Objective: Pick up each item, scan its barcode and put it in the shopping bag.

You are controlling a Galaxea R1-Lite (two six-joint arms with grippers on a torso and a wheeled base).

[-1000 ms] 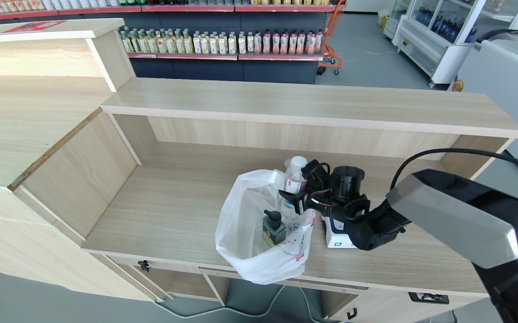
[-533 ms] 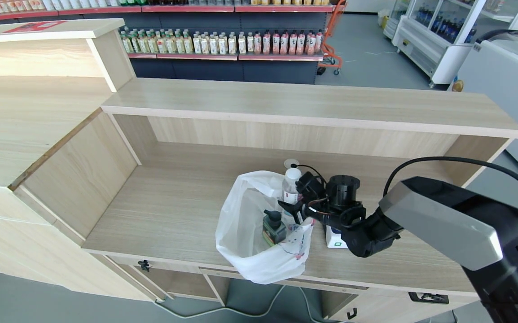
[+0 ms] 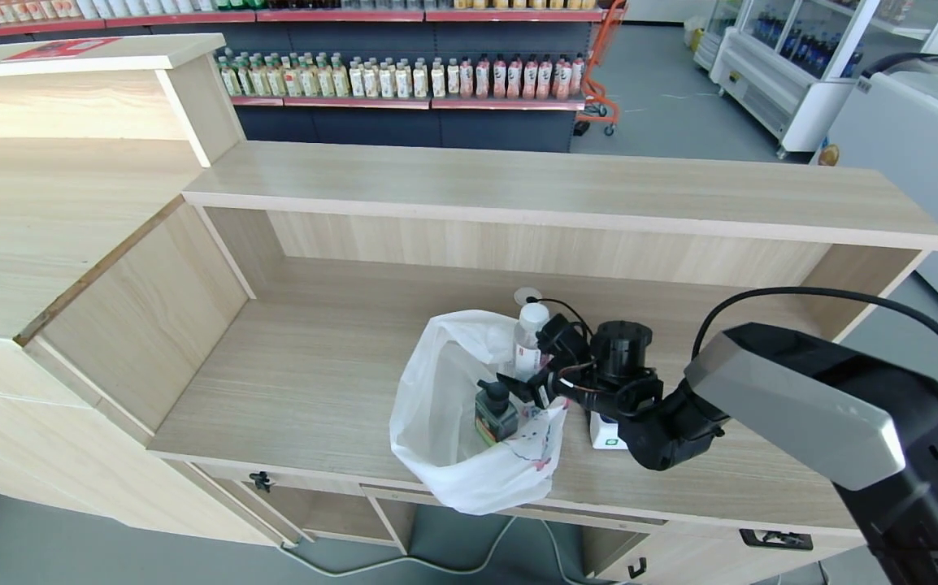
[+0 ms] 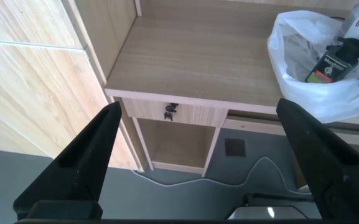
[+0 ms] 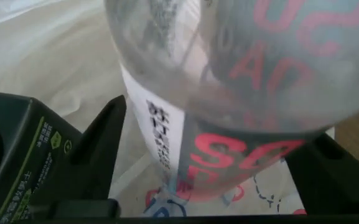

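Clear bottle [image 3: 529,340], let go upright between the opened fingers of the right claw [image 3: 524,382], stands in the mouth of the white shopping bag [image 3: 428,390] on the table [image 3: 314,382], just beside a dark pump bottle [image 3: 495,413] inside, with a white scanner [image 3: 605,431] close by, while the left claw [image 4: 199,106] hangs spread wide off the table's front.

Thin plastic shopping bag [image 3: 445,463], white and half see-through, a splash of red and blue print across its front, and under it the counter [image 3: 314,382], pale wood with a fine straight grain. The squat dark green bottle [image 3: 495,416] wears a black pump top, while the clear plastic bottle [image 3: 528,341] shows a white cap and a white label with red lettering. The box-shaped scanner [image 3: 604,431] is white with one small green mark.
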